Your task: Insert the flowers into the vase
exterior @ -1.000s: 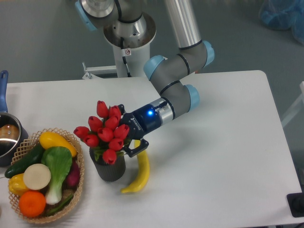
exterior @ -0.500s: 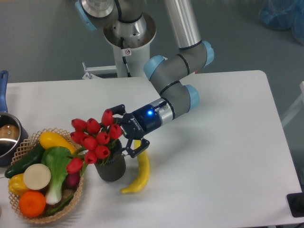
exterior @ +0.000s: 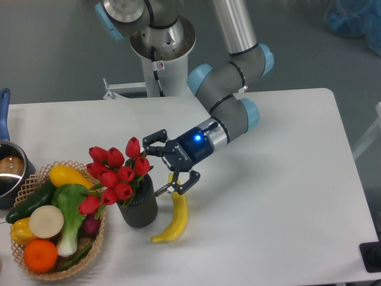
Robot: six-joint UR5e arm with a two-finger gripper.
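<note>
The flowers [exterior: 114, 174], a bunch of red tulip buds with green leaves, stand with their stems in the dark grey vase [exterior: 139, 208] and lean left over the basket's edge. My gripper [exterior: 159, 167] is open just right of the bunch, its fingers spread wide and holding nothing. One finger is level with the top bud, the other hangs over the banana. The gripper is clear of the flowers and the vase.
A yellow banana [exterior: 174, 217] lies right of the vase, under the lower finger. A woven basket [exterior: 99, 229] of vegetables sits left of the vase. A steel pot with a blue handle [exterior: 5, 107] is at the left edge.
The gripper opened and let go of the flowers, then drew back to the right. The bunch tipped left and settled in the vase.
</note>
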